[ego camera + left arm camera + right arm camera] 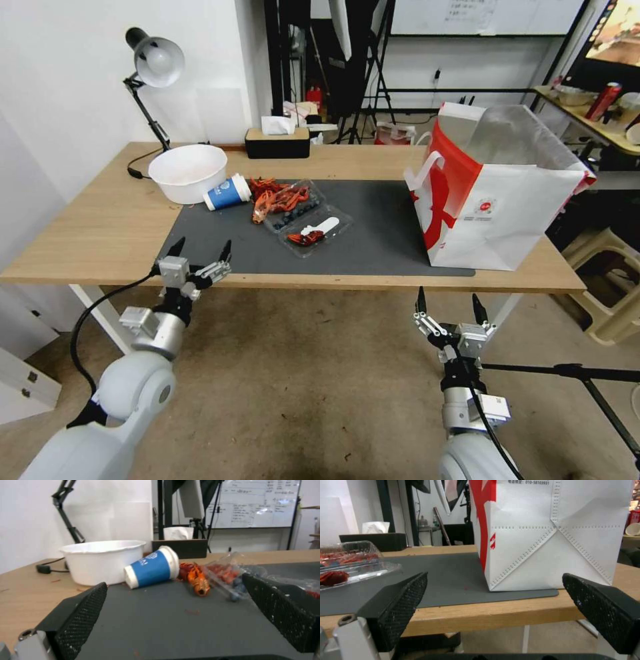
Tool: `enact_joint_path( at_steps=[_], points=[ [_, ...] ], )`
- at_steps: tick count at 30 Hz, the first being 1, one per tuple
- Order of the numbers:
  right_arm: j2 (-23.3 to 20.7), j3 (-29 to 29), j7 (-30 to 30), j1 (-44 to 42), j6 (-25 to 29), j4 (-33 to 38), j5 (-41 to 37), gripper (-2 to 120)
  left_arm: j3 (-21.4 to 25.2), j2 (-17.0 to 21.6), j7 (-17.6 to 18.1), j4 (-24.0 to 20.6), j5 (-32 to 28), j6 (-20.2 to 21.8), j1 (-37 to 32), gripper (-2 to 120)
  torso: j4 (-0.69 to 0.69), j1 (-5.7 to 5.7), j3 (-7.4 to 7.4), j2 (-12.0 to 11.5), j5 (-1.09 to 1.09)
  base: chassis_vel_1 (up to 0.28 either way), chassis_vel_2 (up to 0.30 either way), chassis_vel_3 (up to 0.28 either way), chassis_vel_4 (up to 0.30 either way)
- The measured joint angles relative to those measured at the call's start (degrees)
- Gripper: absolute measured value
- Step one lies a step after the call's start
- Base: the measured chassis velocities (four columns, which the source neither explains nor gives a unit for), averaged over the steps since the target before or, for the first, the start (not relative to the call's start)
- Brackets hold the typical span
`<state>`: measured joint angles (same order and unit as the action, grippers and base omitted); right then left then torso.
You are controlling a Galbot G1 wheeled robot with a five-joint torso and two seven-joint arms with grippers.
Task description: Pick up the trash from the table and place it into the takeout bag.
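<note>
On the table (100, 227), at the back left of its dark grey mat (380, 227), lies the trash: a white disposable bowl (187, 172), a blue-and-white paper cup (227, 192) on its side, red crayfish shells (270, 193) and clear plastic trays (310, 220) with scraps. The left wrist view has the cup (153, 566), bowl (100, 560) and shells (196, 578) straight ahead. My left gripper (200, 255) hovers open over the mat's front left corner. The takeout bag (493, 193) stands open at the right end. My right gripper (450, 303) is open, just in front of the table's front edge, facing the bag (546, 535).
A desk lamp (157, 63) and a black tissue box (277, 140) stand along the table's back edge. A plastic stool (607, 280) and a tripod leg (567, 370) are on the floor at the right. Bare mat separates the trays from the bag.
</note>
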<state>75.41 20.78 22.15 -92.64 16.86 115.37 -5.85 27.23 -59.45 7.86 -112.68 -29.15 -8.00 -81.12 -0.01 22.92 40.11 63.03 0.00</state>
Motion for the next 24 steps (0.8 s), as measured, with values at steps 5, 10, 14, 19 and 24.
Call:
enact_joint_path(
  at_steps=[5,10,14,19,24],
  points=[
    [-0.1,0.1,-0.1,0.1,0.3,-0.4,-0.2,100,1.7,-1.9,-0.7,0.2,1.5,-2.5,-3.7,100,0.01,0.0,0.0,0.0,0.0,0.0,0.0,0.0,0.0],
    [0.0,0.0,-0.3,0.4,0.5,-0.6,-0.4,100,3.0,-3.6,-1.0,0.4,2.6,-4.1,-6.3,100,0.01,0.0,0.0,0.0,0.0,0.0,0.0,0.0,0.0],
    [0.0,-0.1,-0.4,0.5,0.5,-0.6,-0.4,100,3.6,-4.4,-1.1,0.6,3.2,-4.9,-7.7,100,0.01,0.0,0.0,0.0,0.0,0.0,0.0,0.0,0.0],
    [0.0,-0.1,-0.4,0.4,0.5,-0.6,-0.4,100,3.9,-4.8,-1.3,0.8,3.4,-5.5,-8.4,100,0.01,0.0,0.0,0.0,0.0,0.0,0.0,0.0,0.0],
    [0.0,-0.1,-0.4,0.3,0.6,-0.6,-0.4,100,3.8,-4.3,-1.3,0.7,3.5,-5.5,-7.8,100,0.01,0.0,0.0,0.0,0.0,0.0,0.0,0.0,0.0]
  ],
)
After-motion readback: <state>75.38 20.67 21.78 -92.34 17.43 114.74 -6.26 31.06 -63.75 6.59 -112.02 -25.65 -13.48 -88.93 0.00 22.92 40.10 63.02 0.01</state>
